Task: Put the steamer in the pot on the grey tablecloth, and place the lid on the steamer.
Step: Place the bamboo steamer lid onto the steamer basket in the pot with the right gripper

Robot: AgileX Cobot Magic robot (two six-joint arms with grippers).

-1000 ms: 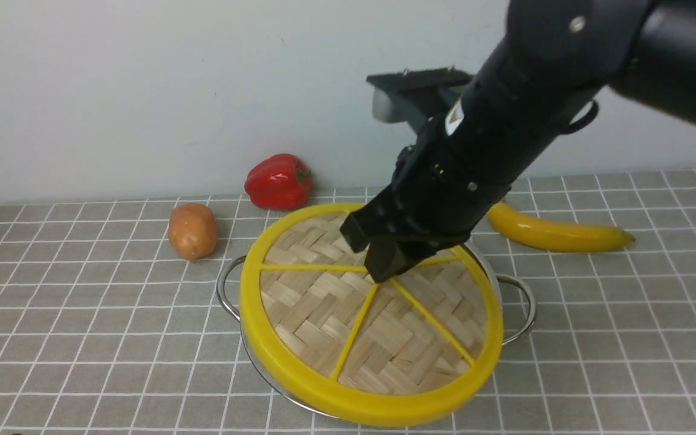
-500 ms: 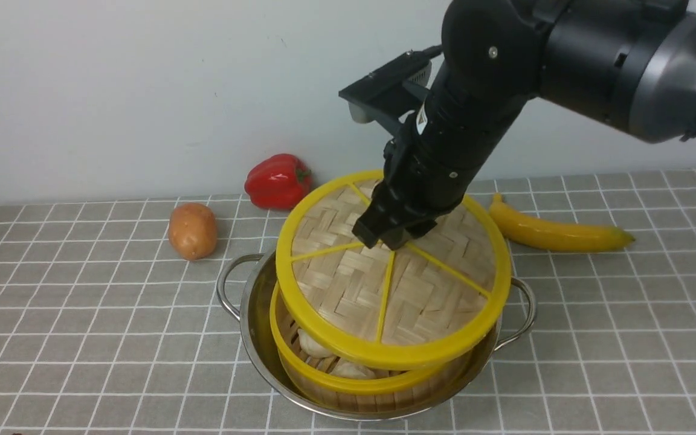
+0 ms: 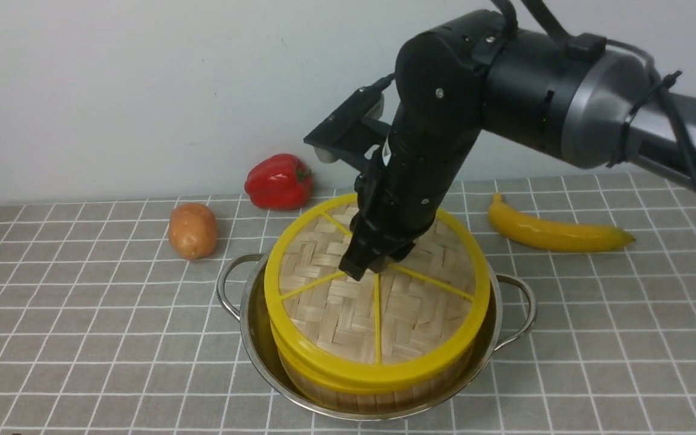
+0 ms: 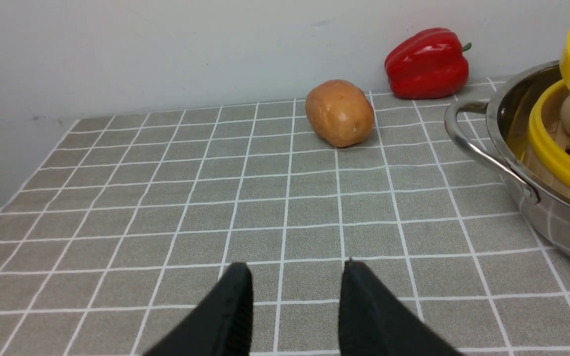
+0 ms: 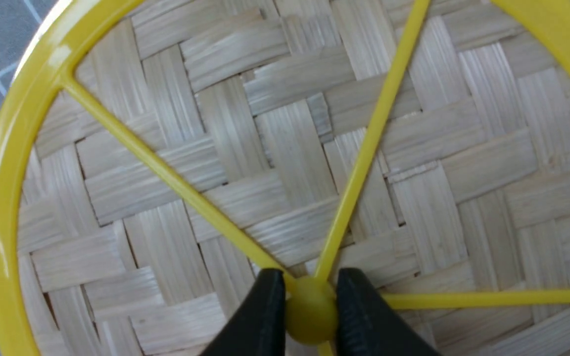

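Left of the pot (image 3: 255, 329), the left gripper (image 4: 295, 296) hangs over the grey tablecloth (image 4: 166, 198), jaws apart, empty. In the pot sits the steamer (image 3: 378, 402). The lid (image 3: 336, 314), half a second ago tilted above it, now nearly covers it; the right gripper (image 3: 363, 269) pinches its hub. Only release seems left.

Front camera: I look forward and down over the grey tablecloth (image 3: 82, 338) toward the wall (image 3: 142, 90). Left wrist: low and near the cloth, sharing the potato (image 4: 340, 112) and pot (image 4: 562, 232) with front. Right wrist: close above the lid (image 5: 285, 148).
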